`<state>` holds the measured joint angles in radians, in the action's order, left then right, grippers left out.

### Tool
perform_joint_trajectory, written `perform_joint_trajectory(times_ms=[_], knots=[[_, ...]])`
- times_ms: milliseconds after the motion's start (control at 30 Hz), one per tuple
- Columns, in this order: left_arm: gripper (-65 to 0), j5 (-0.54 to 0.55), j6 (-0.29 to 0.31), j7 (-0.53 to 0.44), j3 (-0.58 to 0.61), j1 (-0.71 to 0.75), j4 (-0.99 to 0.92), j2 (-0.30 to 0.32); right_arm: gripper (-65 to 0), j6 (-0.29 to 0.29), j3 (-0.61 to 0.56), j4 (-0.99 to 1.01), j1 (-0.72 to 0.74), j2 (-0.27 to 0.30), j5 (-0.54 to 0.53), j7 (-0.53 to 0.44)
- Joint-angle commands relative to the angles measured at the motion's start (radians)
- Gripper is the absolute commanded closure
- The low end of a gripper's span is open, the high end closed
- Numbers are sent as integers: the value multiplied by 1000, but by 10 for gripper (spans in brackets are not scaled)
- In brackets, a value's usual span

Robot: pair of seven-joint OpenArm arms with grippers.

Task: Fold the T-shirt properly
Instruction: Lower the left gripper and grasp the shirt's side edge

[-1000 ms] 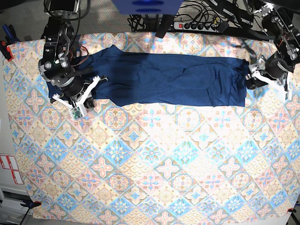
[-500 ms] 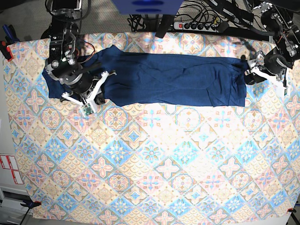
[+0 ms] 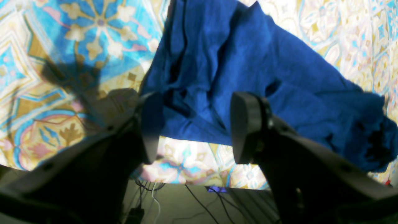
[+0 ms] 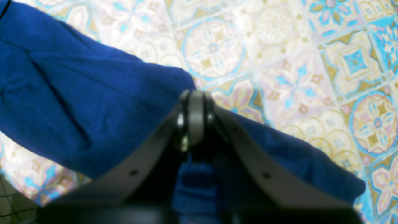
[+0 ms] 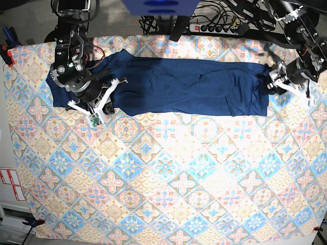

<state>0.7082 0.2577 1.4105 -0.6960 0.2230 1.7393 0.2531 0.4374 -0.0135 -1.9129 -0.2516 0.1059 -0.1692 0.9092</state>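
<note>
The navy T-shirt (image 5: 189, 87) lies stretched in a long band across the back of the patterned table. My right gripper (image 5: 104, 106) is at the shirt's left end. In the right wrist view the right gripper (image 4: 195, 119) is shut, with shirt fabric (image 4: 77, 102) bunched around and beneath its tips. My left gripper (image 5: 272, 84) is at the shirt's right end. In the left wrist view the left gripper (image 3: 196, 127) is open, its fingers (image 3: 245, 124) apart, with the rumpled shirt edge (image 3: 236, 71) just beyond them. Nothing is held in it.
The patterned tablecloth (image 5: 168, 173) covers the whole table. A power strip and cables (image 5: 217, 26) lie behind the back edge. A red clamp (image 5: 5, 51) sits at the left edge. A blue object (image 5: 158, 6) hangs over the back middle.
My right arm has moved slightly to the right onto the shirt's left end, and more fabric now shows to its left. My left arm has come down slightly toward the shirt's right end.
</note>
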Motion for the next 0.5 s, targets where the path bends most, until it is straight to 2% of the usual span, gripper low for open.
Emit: perform_joint_trajectory(times_ms=[0, 267, 467], knots=[[-348, -6, -5, -14, -6, -21, 9, 42, -3, 2, 1, -17, 8, -1, -11, -22], [-348, -40, -2, -14, 55, -107, -180, 142, -3, 2, 5, -17, 13, -1, -11, -22], [-348, -66, -7, -38, 164, -135, -210, 167, -3, 2, 7, -17, 13, -1, -11, -22]])
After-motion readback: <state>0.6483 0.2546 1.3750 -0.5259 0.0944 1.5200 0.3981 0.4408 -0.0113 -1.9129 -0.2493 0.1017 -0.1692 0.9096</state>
